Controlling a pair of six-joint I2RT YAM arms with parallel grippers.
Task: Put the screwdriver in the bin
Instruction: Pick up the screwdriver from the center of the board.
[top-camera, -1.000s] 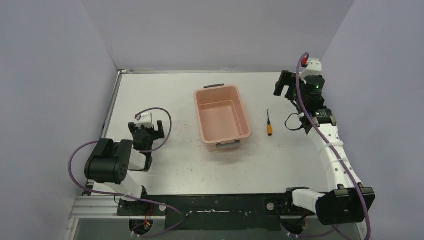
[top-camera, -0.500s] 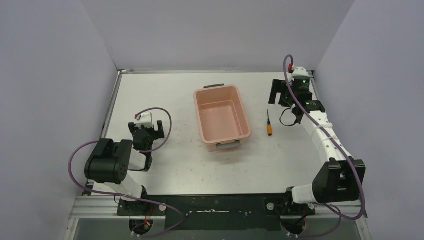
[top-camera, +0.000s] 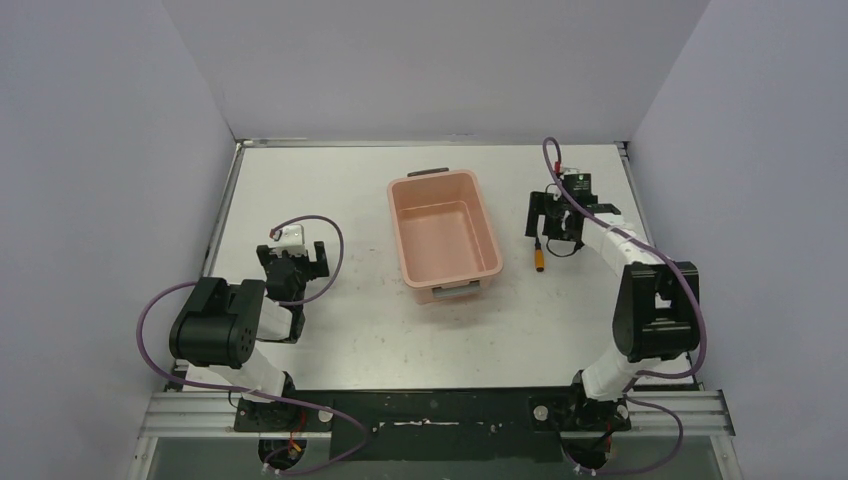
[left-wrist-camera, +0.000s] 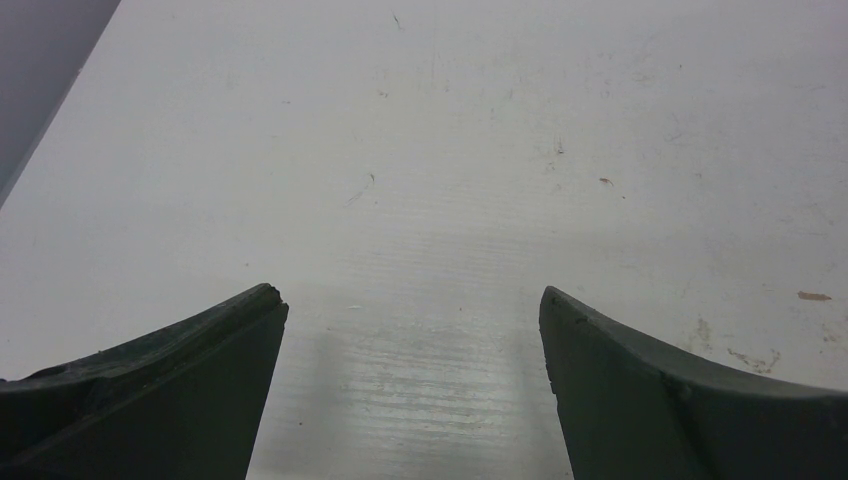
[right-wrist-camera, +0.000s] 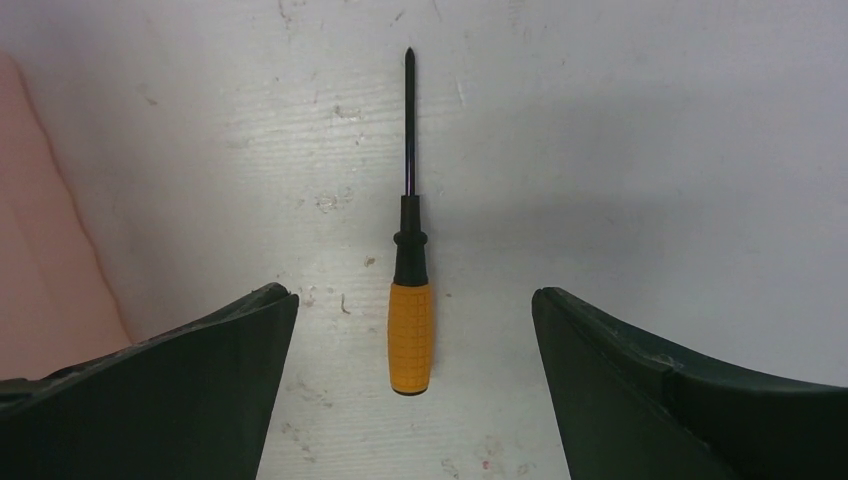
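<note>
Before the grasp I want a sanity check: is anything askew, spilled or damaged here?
Nothing stands out. The bin sits upright and empty; the screwdriver lies flat and intact beside it, framed by the open right pincer. Only scuffs mark the table.

Fixed camera looks down from behind; wrist cameras hug the table (top-camera: 300, 180); right one shares the screwdriver (right-wrist-camera: 411, 330)

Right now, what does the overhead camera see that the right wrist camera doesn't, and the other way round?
Only overhead: the whole bin, empty, and the left arm. Only right wrist: the screwdriver with its thin black shaft and tip, lying between the open right end effector fingers. Both: the orange handle, the white table and some of the bin's pink wall.
</note>
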